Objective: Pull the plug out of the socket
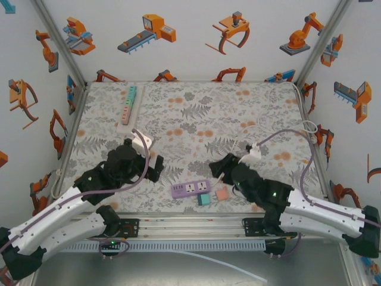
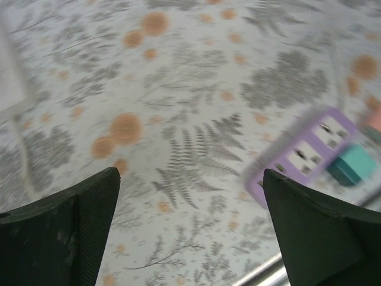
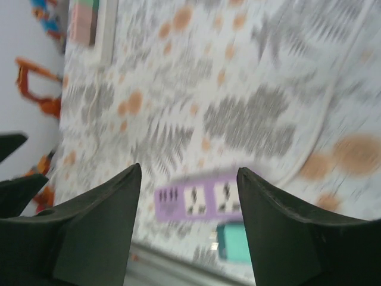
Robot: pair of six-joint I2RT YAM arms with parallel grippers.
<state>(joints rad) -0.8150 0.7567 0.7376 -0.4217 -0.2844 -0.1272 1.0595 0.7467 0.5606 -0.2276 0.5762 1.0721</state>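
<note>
Floral tablecloth (image 1: pixel 196 125), purple socket (image 1: pixel 190 189), teal plug (image 1: pixel 203 200) beside it, left hand (image 2: pixel 190 179), right hand (image 3: pixel 189 179) both spread, pink plug (image 1: pixel 221 194) clearest overhead

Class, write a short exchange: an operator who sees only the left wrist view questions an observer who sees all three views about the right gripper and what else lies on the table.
Operator: Where is the right gripper?
Observer: The right gripper hangs near the right end of the purple strip, open and holding nothing.
Operator: Any other strip?
Observer: A pastel strip lies at the far left of the table.
</note>
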